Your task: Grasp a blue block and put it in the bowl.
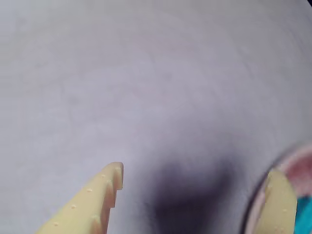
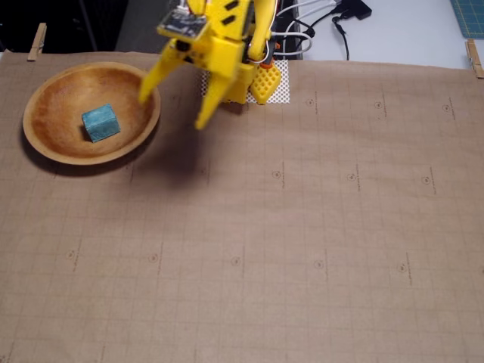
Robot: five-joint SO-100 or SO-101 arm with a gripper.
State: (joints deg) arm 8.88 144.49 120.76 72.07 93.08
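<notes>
Already placed: the blue block [image 2: 100, 122] lies inside the bowl [image 2: 45, 147], left of centre — teal, matte, small.
Direction: from the gripper [image 2: 174, 110], block sits at about nine o'clock in the fixed view.
Gripper: fingers spread, empty, beside the bowl's rim — judged free to retreat.
Surface: brown gridded mat [image 2: 302, 249].

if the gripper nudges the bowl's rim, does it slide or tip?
The bowl is wide and shallow, so it probably slides rather than tips. It looks like rigid wood, unlikely to flex. The blue block inside may shift. The gripper is open beside the rim.
</notes>
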